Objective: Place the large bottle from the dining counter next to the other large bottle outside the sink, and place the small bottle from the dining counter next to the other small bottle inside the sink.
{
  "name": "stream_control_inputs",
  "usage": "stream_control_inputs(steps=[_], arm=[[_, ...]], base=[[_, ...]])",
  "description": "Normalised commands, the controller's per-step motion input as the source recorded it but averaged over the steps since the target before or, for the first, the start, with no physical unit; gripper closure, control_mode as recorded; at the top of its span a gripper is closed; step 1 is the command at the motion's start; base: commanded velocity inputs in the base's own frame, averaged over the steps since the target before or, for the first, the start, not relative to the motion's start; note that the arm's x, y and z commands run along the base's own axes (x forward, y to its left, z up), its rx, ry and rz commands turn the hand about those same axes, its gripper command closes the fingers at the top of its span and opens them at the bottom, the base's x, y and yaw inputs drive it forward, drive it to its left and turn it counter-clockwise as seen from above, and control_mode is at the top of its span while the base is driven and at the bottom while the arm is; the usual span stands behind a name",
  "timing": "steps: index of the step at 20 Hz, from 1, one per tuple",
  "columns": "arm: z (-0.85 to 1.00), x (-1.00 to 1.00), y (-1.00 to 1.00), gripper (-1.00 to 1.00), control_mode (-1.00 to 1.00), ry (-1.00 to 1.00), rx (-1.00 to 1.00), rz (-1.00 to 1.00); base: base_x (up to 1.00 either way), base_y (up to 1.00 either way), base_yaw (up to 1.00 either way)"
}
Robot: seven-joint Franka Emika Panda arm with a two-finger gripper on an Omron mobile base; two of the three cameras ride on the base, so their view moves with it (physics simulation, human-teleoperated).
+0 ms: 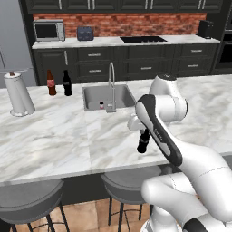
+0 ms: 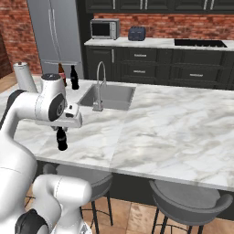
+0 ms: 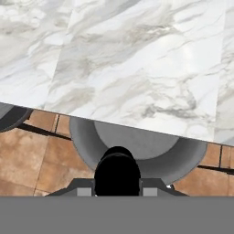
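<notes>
While the gripper [image 1: 143,134] is closed around the neck of the small bottle [image 1: 143,143], this bottle hangs upright over the dining counter [image 1: 54,136]. Its bottom is near the counter edge.

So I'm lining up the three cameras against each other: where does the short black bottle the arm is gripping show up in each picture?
Left base view: the small bottle hangs right of centre, under the white hand, over the marble near its front edge.
Right base view: the bottle is at left, below the hand.
Hand view: its dark top sits bottom centre, between the jaws.
Shared landmark: a grey stool lies just beyond the dining counter edge near the bottle.
</notes>
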Motion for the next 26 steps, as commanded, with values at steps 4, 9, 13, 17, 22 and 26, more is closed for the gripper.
stream_control_inputs(steps=[4, 9, 13, 17, 22, 26], arm=[[0.00, 0.00, 0.00, 1.00, 1.00, 0.00, 0.00, 0.00], [0.00, 0.00, 0.00, 1.00, 1.00, 0.00, 0.00, 0.00], [0.00, 0.00, 0.00, 1.00, 1.00, 0.00, 0.00, 0.00], [0.00, 0.00, 0.00, 1.00, 1.00, 0.00, 0.00, 0.00], [0.00, 0.00, 0.00, 1.00, 1.00, 0.00, 0.00, 0.00], [0.00, 0.00, 0.00, 1.00, 1.00, 0.00, 0.00, 0.00]], base=[[0.00, 0.00, 0.00], [-0.24, 0.12, 0.00], [-0.58, 0.81, -0.05], [-0.43, 1.00, -0.13], [-0.09, 1.00, -0.19], [0.00, 1.00, -0.22]])
